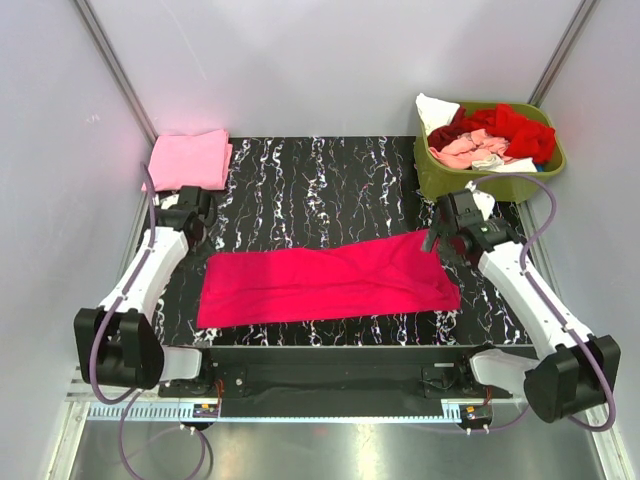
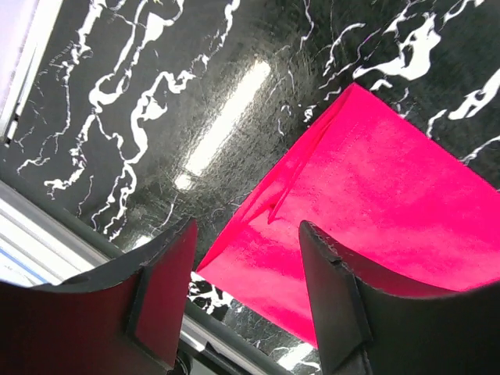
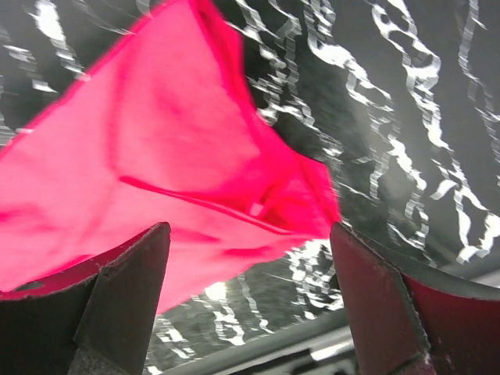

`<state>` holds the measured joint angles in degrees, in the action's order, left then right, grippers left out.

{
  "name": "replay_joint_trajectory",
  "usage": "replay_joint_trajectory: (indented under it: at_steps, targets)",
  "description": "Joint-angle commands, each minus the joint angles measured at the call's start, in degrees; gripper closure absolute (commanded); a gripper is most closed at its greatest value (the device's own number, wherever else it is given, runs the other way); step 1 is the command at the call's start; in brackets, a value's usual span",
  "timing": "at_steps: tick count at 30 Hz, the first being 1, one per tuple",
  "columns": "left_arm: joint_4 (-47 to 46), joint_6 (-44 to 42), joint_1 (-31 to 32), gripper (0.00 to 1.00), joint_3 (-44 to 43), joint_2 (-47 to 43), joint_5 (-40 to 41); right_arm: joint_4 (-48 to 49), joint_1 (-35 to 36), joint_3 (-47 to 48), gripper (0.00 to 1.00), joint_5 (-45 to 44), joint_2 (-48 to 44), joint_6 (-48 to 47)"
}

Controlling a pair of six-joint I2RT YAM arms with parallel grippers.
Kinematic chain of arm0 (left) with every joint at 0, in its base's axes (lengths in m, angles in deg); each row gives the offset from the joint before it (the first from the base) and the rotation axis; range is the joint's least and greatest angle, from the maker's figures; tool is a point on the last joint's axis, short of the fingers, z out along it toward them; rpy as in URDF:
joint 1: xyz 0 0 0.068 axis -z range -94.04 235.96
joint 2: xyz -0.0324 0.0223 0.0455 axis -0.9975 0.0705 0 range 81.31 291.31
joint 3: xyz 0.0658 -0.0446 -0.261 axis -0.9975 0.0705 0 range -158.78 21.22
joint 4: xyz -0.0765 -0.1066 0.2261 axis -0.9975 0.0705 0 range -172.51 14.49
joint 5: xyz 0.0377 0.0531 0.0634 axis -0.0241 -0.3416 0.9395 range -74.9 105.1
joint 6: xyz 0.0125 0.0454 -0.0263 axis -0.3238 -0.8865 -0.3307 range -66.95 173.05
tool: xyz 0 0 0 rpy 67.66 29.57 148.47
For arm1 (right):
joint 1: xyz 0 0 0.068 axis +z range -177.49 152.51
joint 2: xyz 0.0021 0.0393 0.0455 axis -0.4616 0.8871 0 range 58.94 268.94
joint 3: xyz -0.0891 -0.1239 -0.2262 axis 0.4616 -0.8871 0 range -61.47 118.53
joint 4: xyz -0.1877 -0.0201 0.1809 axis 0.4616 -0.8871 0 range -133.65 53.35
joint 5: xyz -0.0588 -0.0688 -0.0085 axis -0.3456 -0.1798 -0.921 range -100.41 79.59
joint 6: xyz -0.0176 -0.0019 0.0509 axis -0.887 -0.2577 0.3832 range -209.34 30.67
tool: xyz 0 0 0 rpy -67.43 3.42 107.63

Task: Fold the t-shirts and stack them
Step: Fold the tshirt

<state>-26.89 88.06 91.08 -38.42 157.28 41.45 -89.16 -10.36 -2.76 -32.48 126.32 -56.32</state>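
You are looking at a black marbled table [image 1: 320, 180]. A magenta shirt [image 1: 325, 277], folded into 1 long band, lies flat across the table's near half. Your left gripper [image 2: 248, 234] hangs by the band's far left corner, jaws partly apart, holding nothing. Your right gripper [image 3: 248, 234] hangs over the band's far right corner, jaws wide, also empty. A folded light pink shirt [image 1: 188, 158] sits at the far left corner. At far right, a green basket [image 1: 440, 178] holds crumpled shirts [image 1: 490, 140] in red, salmon and white.
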Motion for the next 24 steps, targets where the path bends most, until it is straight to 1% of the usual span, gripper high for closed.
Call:
replay_joint_trajectory:
  at_steps: [1, 4, 5, 7, 8, 10, 11, 13, 17, 19, 22, 23, 24]
  targets:
    - [-1.55, 0.16, -0.12, 0.40, -2.76, -0.91, 1.26, 3.02, -0.25, 3.59, 0.10, 4.82, 1.70, 1.35]
    - [-5.58, -1.69, 1.02, 0.42, -2.68, 1.20, -2.96, 5.39, -0.25, 3.16, 0.11, 10.80, 6.88, 1.88]
    - [-6.39, -1.52, 1.64, 0.42, -2.42, 1.81, -3.40, 6.88, -0.25, 2.20, 0.12, 13.77, 9.59, 2.14]
    - [-8.23, -1.26, 3.65, 0.43, -1.89, 4.80, -3.67, 8.91, -0.25, 1.14, 0.13, 15.99, 12.33, 2.32]
    - [-8.59, -0.82, 4.19, 0.43, -1.71, 5.94, -3.76, 11.09, -0.25, 0.79, 0.13, 17.83, 15.39, 2.32]
    - [-9.99, 0.32, 5.76, 0.44, -1.28, 9.45, -4.72, 12.60, -0.34, 0.78, 0.14, 19.24, 18.65, 1.88]
    - [-10.70, 0.94, 6.03, 0.44, -1.01, 10.51, -5.25, 14.26, -0.25, 1.57, 0.14, 20.82, 22.15, 1.44]
    - [-12.01, 1.64, 6.47, 0.46, -0.05, 13.41, -6.57, 14.72, -0.25, 3.23, 0.16, 20.83, 25.77, 0.74]
    - [-13.43, 3.66, 6.56, 0.48, 2.50, 17.54, -7.36, 13.67, -0.25, 9.29, 0.15, 19.61, 35.25, 0.38]
    - [-14.39, 4.02, 6.56, 0.48, 4.86, 18.61, -7.98, 13.05, -0.25, 11.67, 0.15, 18.47, 38.17, 1.08]
    - [-16.40, 4.81, 6.56, 0.49, 8.20, 18.26, -9.20, 11.66, -0.51, 19.48, 0.16, 18.81, 45.37, 0.74]
    - [-17.11, 4.81, 6.56, 0.49, 8.83, 18.08, -10.17, 10.77, -0.43, 25.86, 0.17, 19.16, 50.35, 0.47]
    - [-18.34, 5.07, 6.65, 0.51, 9.53, 17.91, -11.92, 9.89, -0.51, 29.40, 0.17, 19.69, 53.01, 0.12]
